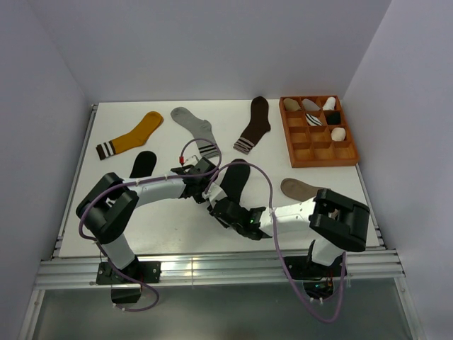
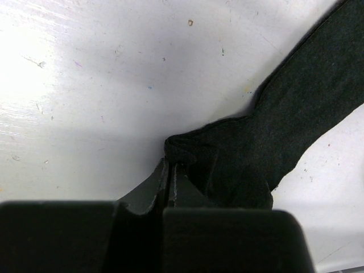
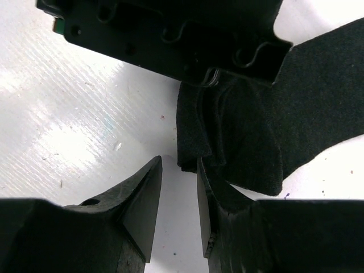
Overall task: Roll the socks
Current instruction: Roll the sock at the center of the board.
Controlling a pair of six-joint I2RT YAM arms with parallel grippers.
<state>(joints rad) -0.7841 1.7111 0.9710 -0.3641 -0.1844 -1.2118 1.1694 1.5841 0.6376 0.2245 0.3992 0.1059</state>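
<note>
left gripper (image 2: pixel 169 170) tight on folded end of charcoal sock (image 2: pixel 296 114), right gripper (image 3: pixel 179 165) half-spread beside it

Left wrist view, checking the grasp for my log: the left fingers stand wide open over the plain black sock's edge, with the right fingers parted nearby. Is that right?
No. The left fingers are shut, pinching the plain black sock at its bunched edge, as the left wrist view shows. The right fingers are indeed parted nearby.
</note>
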